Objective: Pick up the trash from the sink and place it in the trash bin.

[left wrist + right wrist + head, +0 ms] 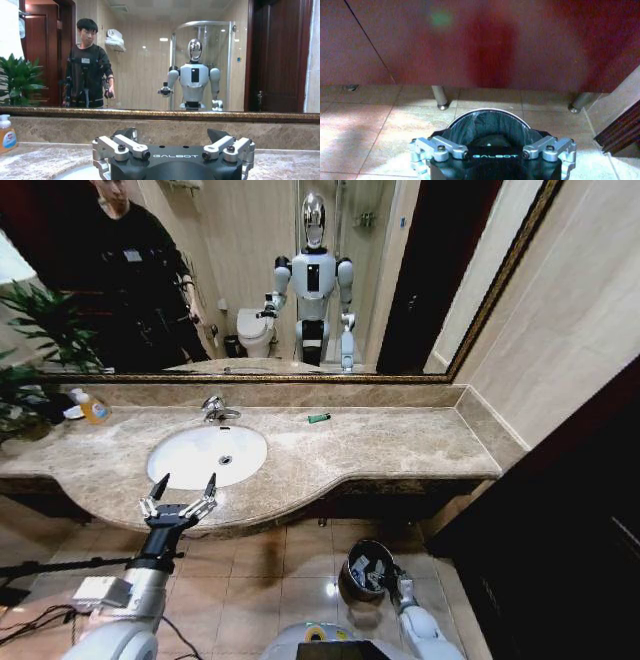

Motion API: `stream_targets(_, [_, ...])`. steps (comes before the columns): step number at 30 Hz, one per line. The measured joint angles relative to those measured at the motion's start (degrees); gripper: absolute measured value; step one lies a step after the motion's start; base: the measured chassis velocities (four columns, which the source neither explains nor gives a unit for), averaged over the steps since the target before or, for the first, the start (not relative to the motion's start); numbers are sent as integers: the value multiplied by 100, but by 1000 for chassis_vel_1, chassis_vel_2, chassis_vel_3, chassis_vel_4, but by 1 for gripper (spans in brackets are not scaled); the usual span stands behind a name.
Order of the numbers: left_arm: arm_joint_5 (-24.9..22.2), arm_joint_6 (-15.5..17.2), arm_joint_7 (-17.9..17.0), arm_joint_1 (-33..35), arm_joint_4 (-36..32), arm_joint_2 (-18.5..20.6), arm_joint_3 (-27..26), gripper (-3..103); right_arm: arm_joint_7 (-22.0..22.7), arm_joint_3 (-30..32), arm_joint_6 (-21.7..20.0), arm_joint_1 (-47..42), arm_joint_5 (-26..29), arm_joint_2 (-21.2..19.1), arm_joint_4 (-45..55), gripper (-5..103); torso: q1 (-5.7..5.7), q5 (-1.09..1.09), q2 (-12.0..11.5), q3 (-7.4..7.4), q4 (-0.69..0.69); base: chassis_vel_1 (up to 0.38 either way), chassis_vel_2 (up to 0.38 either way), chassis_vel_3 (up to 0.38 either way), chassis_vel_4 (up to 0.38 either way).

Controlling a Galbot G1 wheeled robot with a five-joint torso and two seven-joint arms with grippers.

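The white oval sink point(180, 470) is set in a beige marble counter, and its bowl shows just the drain. A tiny green piece of trash point(318, 418) lies on the counter to the right of the chrome faucet point(215, 410). My left gripper point(181, 489) point(171, 134) is open with nothing in it, over the counter's front edge just before the basin. On the floor stands the trash bin point(352, 572) point(470, 125), with a black liner and white litter inside. My right gripper point(392, 578) point(488, 132) hangs open over the bin's mouth.
An orange soap bottle point(93, 408) point(6, 133) stands at the counter's back left, beside a potted plant point(30, 330). A big mirror point(400, 280) lines the wall behind the counter. Metal cabinet legs point(439, 98) stand behind the bin on the tiled floor.
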Motion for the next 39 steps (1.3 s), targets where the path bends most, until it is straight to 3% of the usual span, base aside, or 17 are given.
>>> stream_targets(10, [0,0,0,0,0,0,0,100,54,46,3,-851,411,-332,1775,100,0,-1,0,0,0,0,0,0,0])
stream_targets(21, [0,0,0,0,0,0,0,100,186,204,-56,-2241,777,-807,4914,100,-1,-1,0,0,0,0,0,0,0])
stream_targets(23, [0,0,0,0,-1,0,0,100,193,207,-72,-2266,781,-820,5022,100,-1,-1,0,0,0,0,0,0,0])
stream_targets(28, [0,0,0,0,0,0,0,100,271,190,-400,-2281,805,-895,5955,100,0,-1,0,0,-1,0,0,0,0])
stream_targets(33, [0,0,0,0,0,0,0,100,482,-40,-1186,-1457,995,-997,6773,100,0,-1,0,0,0,0,0,0,0])
stream_targets(34, [0,0,0,0,0,0,0,100,482,-40,-1186,-1457,995,-997,6773,100,0,-1,0,0,0,0,0,0,0])
stream_targets(37, [0,0,0,0,0,0,0,100,526,-208,-1707,-608,1330,-1212,6699,100,0,-1,0,0,1,0,0,0,0])
stream_targets(39, [0,0,0,0,0,0,0,100,501,-226,-1761,-488,1373,-1254,6630,100,0,-1,0,0,0,0,0,0,0])
